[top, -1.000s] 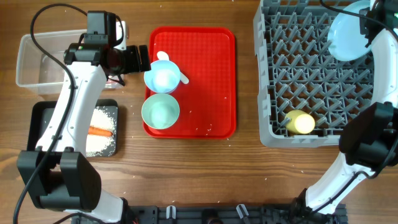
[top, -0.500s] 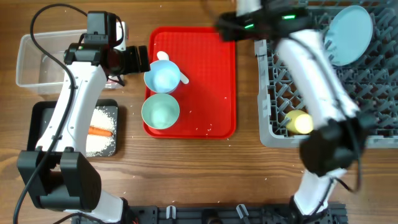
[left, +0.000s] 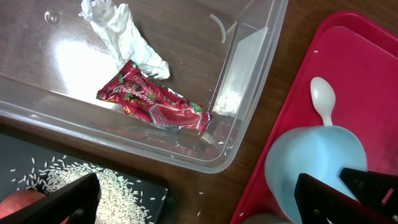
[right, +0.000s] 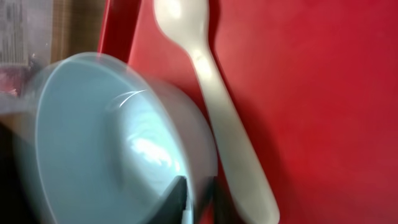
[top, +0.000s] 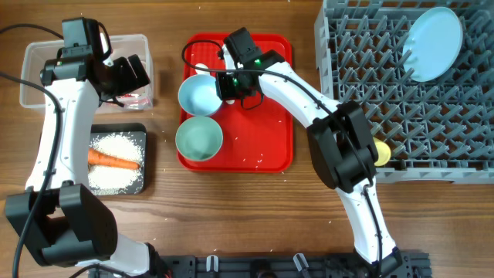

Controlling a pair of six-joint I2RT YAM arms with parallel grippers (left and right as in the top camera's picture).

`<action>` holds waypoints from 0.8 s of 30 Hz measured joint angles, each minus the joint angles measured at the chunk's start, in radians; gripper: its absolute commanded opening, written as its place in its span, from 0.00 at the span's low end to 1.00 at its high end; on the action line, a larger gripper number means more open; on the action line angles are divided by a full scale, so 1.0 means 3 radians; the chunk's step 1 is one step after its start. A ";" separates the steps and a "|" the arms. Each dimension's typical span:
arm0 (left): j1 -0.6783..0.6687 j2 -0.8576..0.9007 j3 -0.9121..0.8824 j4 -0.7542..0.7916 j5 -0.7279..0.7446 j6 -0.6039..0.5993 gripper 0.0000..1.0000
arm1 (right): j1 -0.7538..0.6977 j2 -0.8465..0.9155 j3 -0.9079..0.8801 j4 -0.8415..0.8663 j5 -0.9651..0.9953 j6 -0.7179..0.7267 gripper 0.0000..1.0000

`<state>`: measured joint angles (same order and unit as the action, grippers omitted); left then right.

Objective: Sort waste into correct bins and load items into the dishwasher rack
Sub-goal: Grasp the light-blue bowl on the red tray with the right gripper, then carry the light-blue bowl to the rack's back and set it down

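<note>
While clamping right hand (top: 225,85) on bowl (top: 199,96) atop red tray (top: 266,116), hovering left hand (top: 133,73), spread apart, over tub (top: 36,77) holding wrapper (left: 149,102), left of tray.

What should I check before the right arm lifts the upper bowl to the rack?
1. Right gripper on the upper bowl rim: fingers straddle it; firm grip, cannot tell.
2. White spoon clear of that bowl: cannot tell, it lies right alongside.
3. Left gripper out of the way: ok, open over the clear tub.
4. Free pegs in the dishwasher rack: ok, plenty beside the plate.
5. Lower bowl clear: cannot tell, rims nearly meet.
</note>
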<state>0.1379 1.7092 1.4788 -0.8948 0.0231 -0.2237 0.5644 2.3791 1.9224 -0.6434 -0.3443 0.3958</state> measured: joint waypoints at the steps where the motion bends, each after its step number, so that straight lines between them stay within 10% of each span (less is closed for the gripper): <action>1: 0.0000 0.0000 0.0000 0.0001 0.0000 0.0000 1.00 | 0.0001 0.0000 0.0000 0.0018 0.0003 0.0003 0.04; 9: 0.0000 0.0000 0.0000 0.0000 0.0000 0.0000 1.00 | -0.0234 -0.0351 0.0019 -0.0120 0.0563 -0.0219 0.04; 15: 0.0000 0.0000 0.0000 -0.0001 0.0000 -0.0001 1.00 | -0.0950 -0.1863 0.0141 -0.0319 0.2623 -0.0876 0.04; 24: 0.0000 0.0000 0.0000 0.0000 0.0000 -0.0001 1.00 | -0.1375 -0.1081 0.0098 -0.0038 0.4448 -0.1882 0.04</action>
<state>0.1379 1.7092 1.4788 -0.8948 0.0231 -0.2241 0.1520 2.0548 1.9518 -0.6548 0.9901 -0.1688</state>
